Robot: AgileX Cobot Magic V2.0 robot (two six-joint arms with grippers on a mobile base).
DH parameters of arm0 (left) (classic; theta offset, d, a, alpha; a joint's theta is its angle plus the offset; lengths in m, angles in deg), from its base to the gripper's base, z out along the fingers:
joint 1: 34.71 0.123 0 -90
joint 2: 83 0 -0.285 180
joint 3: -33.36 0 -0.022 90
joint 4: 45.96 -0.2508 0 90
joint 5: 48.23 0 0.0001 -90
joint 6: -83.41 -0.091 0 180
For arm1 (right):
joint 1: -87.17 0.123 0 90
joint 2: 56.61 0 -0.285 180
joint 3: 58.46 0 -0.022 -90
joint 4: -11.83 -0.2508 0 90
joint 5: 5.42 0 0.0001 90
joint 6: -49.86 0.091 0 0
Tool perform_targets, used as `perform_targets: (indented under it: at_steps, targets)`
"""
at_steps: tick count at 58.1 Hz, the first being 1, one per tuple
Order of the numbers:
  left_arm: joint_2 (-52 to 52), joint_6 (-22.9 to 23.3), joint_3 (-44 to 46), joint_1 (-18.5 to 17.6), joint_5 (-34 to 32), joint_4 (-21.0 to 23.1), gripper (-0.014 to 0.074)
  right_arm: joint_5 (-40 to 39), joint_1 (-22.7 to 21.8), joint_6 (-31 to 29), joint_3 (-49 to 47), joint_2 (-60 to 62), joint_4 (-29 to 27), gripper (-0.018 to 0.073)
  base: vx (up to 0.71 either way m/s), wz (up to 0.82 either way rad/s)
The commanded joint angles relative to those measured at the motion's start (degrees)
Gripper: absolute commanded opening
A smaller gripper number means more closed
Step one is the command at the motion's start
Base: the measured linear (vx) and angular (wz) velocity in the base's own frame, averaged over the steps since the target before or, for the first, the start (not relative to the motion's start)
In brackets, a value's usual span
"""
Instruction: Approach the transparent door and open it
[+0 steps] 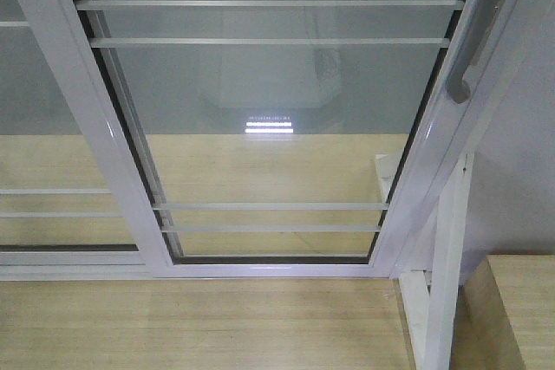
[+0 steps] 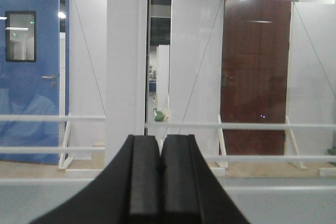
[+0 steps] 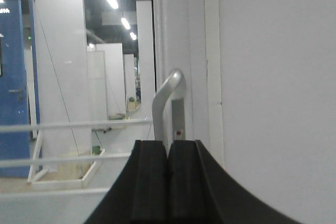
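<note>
Left claw [image 2: 159,145] and right claw [image 3: 168,148] are matte black, blocky, widening into flared bases.

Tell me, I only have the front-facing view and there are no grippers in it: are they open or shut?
Observer: Both are shut on nothing. The left gripper and the right gripper each show their jaws pressed together in their own wrist views.
Operator: Is either one lined up with the handle?
Observer: The right one. In the right wrist view the handle stands straight ahead, its curved end just above the gripper.
Operator: And the left?
Observer: It faces the barred glass of the transparent door, next to a white upright. No handle shows in that view.
</note>
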Motion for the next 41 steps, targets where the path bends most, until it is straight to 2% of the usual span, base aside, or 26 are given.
perform_targets:
  at_steps: [1,9,16,30,41]
  targets:
    - [3.31,0.42,5.49,-0.05,-4.06,0.5,-0.0006,-1.86,-0.22,2.07,-7.15,-3.16,-0.71,-0.0008,0.0,0.0]
    - [9.33,0.57,10.27,-0.05,-7.17,0.55,-0.0006,5.04,-0.22,0.82,-14.31,-9.66,0.72,-0.0008,0.0,0.0]
    - [14.02,0.57,10.94,-0.05,-9.97,0.55,-0.0006,6.53,-0.22,0.41,-13.98,-15.83,2.15,-0.0008,0.0,0.0]
    - [22.5,0.57,10.94,-0.11,-1.74,0.55,-0.0006,5.65,-0.22,0.43,-12.81,-28.35,2.03,0.0001,0.0,0.0]
    - [26.41,1.12,10.94,-0.11,0.73,1.39,0.0013,-1.17,-0.22,0.43,-12.81,-35.45,2.08,0.0077,0.0,0.0]
